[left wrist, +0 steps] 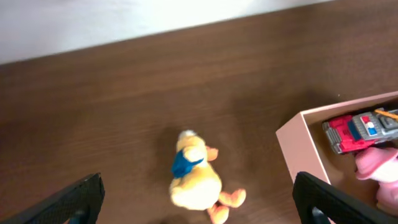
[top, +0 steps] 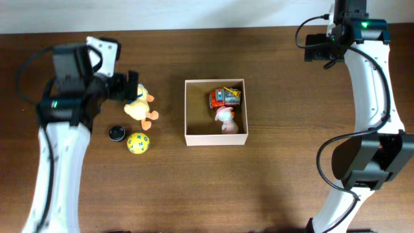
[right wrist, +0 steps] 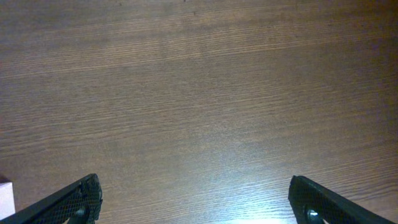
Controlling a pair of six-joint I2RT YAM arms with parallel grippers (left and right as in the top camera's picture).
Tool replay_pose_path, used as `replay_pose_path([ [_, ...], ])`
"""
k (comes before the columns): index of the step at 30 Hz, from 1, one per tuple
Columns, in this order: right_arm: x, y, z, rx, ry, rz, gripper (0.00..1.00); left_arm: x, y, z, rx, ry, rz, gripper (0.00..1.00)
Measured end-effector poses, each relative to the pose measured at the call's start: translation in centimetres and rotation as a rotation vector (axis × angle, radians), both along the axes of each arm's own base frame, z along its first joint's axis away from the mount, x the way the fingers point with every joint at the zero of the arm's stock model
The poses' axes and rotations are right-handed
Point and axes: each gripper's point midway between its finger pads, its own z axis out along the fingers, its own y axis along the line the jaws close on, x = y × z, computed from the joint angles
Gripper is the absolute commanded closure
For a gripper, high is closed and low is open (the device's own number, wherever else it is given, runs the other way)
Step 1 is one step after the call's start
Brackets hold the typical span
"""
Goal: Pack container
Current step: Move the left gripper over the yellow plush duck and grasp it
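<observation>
My left gripper (left wrist: 199, 204) gapes over the duck (left wrist: 194, 177) — 2 toys (top: 226, 98) sit in the container (top: 186, 115); next, I drop and clamp. My right gripper (right wrist: 198, 202) is spread too, at the far-right corner.

A dark brown wooden table (top: 194, 194) carries a yellow duck (top: 141, 107) with a blue scarf and orange feet. Near it lies a yellow spotted ball (top: 138, 143), and just beside that a small black round cap (top: 116, 133). Well apart from these, a red toy truck (top: 225, 98) touches a pink toy (top: 226, 119).
</observation>
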Motion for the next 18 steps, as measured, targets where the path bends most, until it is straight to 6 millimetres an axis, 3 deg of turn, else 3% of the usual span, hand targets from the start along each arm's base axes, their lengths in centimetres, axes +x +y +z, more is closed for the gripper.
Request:
replay_pose_path([
  [2, 0.0, 0.0, 0.0, 0.001, 0.0, 0.0, 0.01, 1.3, -0.3, -1.6, -0.015, 0.024, -0.011, 0.0],
  [5, 0.0, 0.0, 0.0, 0.001, 0.0, 0.0, 0.01, 2.9, -0.5, -3.9, -0.029, 0.056, -0.021, 0.18],
  [9, 0.0, 0.0, 0.0, 0.0, 0.0, 0.0, 0.01, 4.7, -0.5, -7.2, -0.04, 0.102, -0.021, 0.35],
  [11, 0.0, 0.0, 0.0, 0.0, 0.0, 0.0, 0.01, 5.2, -0.6, -9.0, -0.044, 0.136, -0.02, 0.34],
  [12, 0.0, 0.0, 0.0, 0.0, 0.0, 0.0, 0.01, 5.4, -0.6, -10.2, -0.045, 0.161, -0.022, 0.2],
  [13, 0.0, 0.0, 0.0, 0.0, 0.0, -0.001, 0.01, 5.5, -0.6, -11.1, -0.046, 0.179, -0.022, 0.17],
  [18, 0.0, 0.0, 0.0, 0.0, 0.0, 0.0, 0.01, 5.4, -0.6, -16.4, -0.053, 0.305, -0.018, 0.16],
])
